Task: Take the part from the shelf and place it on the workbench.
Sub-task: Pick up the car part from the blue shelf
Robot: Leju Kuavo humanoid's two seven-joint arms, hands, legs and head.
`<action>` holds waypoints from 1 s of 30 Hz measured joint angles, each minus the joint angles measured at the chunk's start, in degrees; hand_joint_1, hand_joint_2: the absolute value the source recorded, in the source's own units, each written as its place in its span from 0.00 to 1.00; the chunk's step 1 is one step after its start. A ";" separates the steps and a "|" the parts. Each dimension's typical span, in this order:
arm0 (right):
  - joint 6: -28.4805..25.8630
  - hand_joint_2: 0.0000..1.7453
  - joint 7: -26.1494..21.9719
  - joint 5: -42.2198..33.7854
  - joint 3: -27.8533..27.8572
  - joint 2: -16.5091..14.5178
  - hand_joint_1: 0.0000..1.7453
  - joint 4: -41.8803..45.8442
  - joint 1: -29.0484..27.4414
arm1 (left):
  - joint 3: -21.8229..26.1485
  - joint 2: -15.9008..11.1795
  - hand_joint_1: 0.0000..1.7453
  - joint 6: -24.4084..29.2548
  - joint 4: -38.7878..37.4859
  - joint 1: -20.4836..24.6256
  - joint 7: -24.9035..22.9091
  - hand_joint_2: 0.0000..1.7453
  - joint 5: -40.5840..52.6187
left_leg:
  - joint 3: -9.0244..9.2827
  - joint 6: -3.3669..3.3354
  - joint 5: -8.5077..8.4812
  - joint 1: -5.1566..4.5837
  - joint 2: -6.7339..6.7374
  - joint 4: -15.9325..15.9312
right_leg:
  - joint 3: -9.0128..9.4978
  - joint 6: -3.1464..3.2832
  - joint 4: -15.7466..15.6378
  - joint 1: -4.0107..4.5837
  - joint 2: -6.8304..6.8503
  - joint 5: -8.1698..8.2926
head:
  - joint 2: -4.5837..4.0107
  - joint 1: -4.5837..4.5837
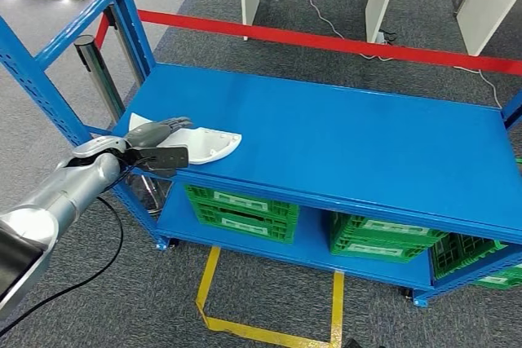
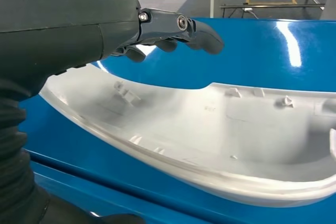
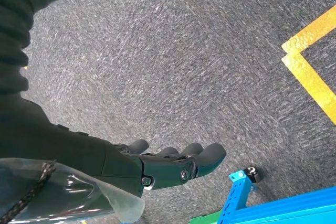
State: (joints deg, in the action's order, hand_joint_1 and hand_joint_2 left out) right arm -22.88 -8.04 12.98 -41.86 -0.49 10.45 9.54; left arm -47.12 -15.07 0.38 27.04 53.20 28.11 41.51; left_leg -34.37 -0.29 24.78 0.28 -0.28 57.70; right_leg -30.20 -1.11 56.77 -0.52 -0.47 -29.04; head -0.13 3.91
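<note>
At the left middle of the head view, my left hand (image 1: 161, 141) reaches in over the near left corner of the blue shelf (image 1: 345, 136), and the white part (image 1: 206, 143) lies right there under it. The fingers (image 1: 169, 125) stretch across the part's left end while the thumb sits lower, at the shelf's front edge. From the left wrist view the part (image 2: 190, 129) shows as a shallow curved shell, hollow side up, and my fingers (image 2: 190, 27) hover above its far rim with a gap of blue showing beneath them. So I judge the hand to be spread around the part and not yet clamped on it.

What matters for the next move: the part's long axis runs from my hand toward the right of the frame, roughly along the shelf's front edge. I am at its left end, so a lift from here would leave most of its length hanging out to the right.

Further right, my right hand (image 3: 174, 163) hangs over the grey carpet (image 3: 198, 51), fingers loosely extended and holding nothing, well apart from the part. The left arm is plainly the nearer one.
</note>
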 joint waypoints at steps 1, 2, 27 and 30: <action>-0.01 1.00 -0.01 0.02 0.01 0.01 0.00 0.00 0.00 | 0.00 -0.02 0.00 -0.03 -0.04 0.00 0.00 1.00 0.00 | 0.00 0.00 0.00 0.00 0.00 0.00 | 0.00 0.00 0.00 0.00 0.00 0.00 | 0.00 0.01; -0.02 1.00 -0.01 0.02 0.02 0.00 0.00 0.00 0.00 | 0.00 -0.03 0.00 -0.05 -0.07 0.00 0.00 1.00 0.00 | 0.00 0.00 0.00 0.00 0.00 0.00 | 0.00 0.00 0.00 0.00 0.00 0.00 | 0.00 0.01; -0.22 1.00 -0.14 0.91 1.02 0.01 0.00 0.00 0.03 | -0.02 -0.19 1.00 -1.43 -0.28 0.94 0.59 1.00 -0.01 | 0.01 0.00 0.00 0.00 -0.01 0.00 | 0.01 0.00 0.00 0.00 -0.01 0.00 | 0.00 0.01; -0.22 1.00 -0.14 1.01 1.03 0.01 0.00 0.00 0.02 | -0.01 -0.19 1.00 -1.06 -0.28 1.19 0.61 1.00 0.03 | 0.03 0.00 0.00 0.00 -0.01 0.00 | 0.02 0.00 0.00 0.00 -0.01 0.00 | 0.00 0.01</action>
State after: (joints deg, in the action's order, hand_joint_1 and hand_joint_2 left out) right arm -23.11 -8.18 13.99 -40.82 -0.48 10.45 9.56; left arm -47.13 -15.26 -0.68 26.75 54.38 28.72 41.54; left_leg -34.33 -0.29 24.78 0.28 -0.29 57.70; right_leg -30.17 -1.11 56.77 -0.52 -0.48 -29.04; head -0.13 3.92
